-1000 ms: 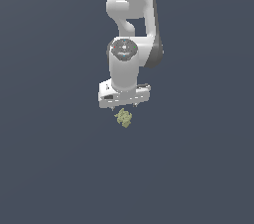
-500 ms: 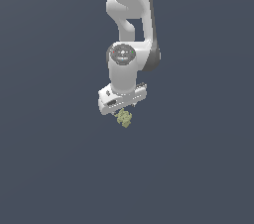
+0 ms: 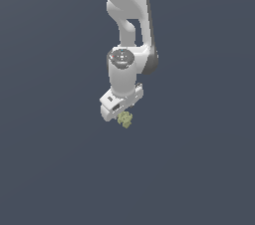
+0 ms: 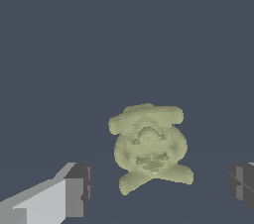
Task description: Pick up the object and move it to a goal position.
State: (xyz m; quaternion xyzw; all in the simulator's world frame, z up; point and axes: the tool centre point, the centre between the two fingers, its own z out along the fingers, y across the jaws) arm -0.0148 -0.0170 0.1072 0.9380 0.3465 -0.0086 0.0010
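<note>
The white arm (image 3: pixel 128 30) descends vertically, wrist tilted; the claw (image 4: pixel 158 188) points downward, its fingers (image 4: pixel 79 188) spread wide apart.

One arm (image 3: pixel 130 35) stood in the exterior view — a single white one, hanging from twelve o'clock. It carried one pincer (image 3: pixel 119 111). The wrist view showed that pincer's (image 4: pixel 158 188) two fingers (image 4: pixel 74 188), one at about eight o'clock and one at four o'clock. There was one object (image 3: pixel 125 119) — a lumpy yellowish-green clump (image 4: pixel 149 146). One plain dark surface (image 3: pixel 55 169) filled the rest of both views.
</note>
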